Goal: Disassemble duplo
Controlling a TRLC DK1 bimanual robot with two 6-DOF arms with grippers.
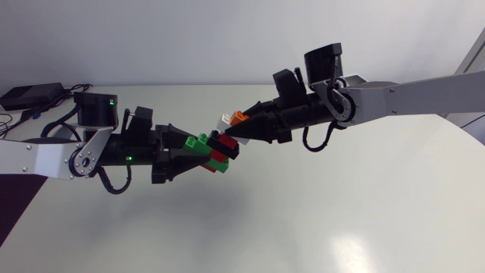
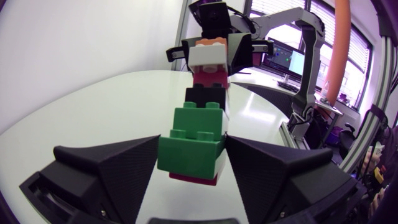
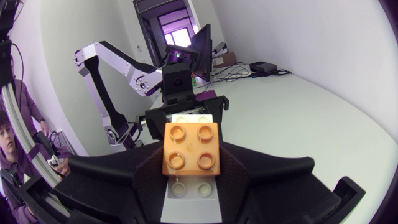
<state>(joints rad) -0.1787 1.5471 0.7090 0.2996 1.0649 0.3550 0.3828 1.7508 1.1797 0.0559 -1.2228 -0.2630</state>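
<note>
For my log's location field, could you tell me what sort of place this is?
Probably a robotics lab bench: the left gripper and right gripper of two arms grip one Duplo stack above a plain white table.

Left arm (image 1: 45,155) enters from the left edge and right arm (image 1: 424,95) from the right. Both stretch nearly level toward the middle, the right one slightly higher. Left gripper (image 1: 198,152) and right gripper (image 1: 233,130) face each other almost tip to tip. Each has both fingers pressed against one end of the duplo stack (image 1: 220,142).
</note>
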